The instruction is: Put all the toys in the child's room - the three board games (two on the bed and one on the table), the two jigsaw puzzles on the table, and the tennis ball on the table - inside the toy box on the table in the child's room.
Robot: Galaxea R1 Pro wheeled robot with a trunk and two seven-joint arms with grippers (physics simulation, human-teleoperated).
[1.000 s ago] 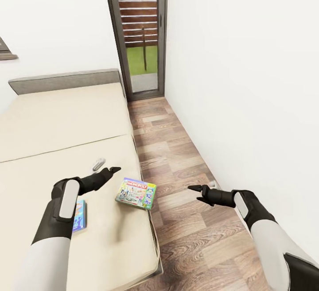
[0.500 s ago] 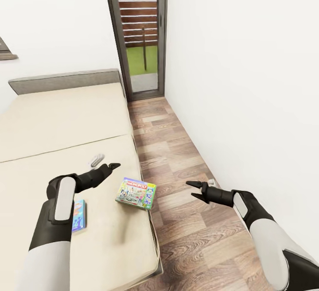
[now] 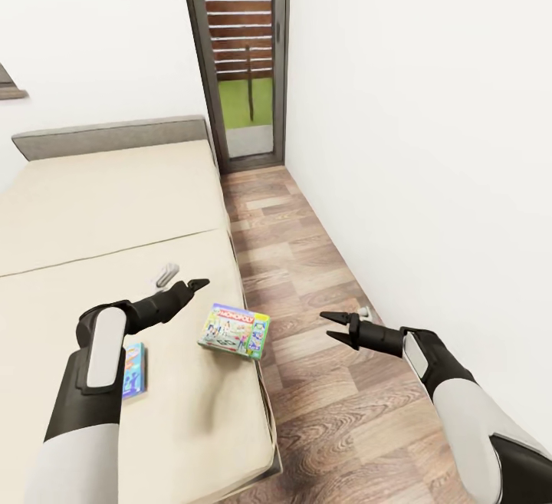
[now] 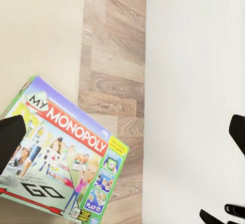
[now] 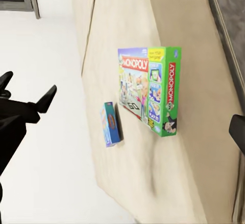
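The bed [image 3: 115, 205] filled the left of the head view, the floor [image 3: 307, 274] ran up the middle to a window [image 3: 241, 51] at the top, and a wall [image 3: 429, 143] stood at right. The Monopoly box [image 3: 234, 331] lay at the bed's right edge, lower centre. A second box [image 3: 134, 370] lay left of it, partly under the left arm [image 3: 100, 350].

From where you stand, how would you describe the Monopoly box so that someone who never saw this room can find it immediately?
Look at the large beige bed beside the strip of wood floor. The Monopoly box lies flat near the bed's floor-side edge, ahead of the left pincer. It is larger than the small blue box farther in from that edge, and it has a green side and a red "MONOPOLY" banner.
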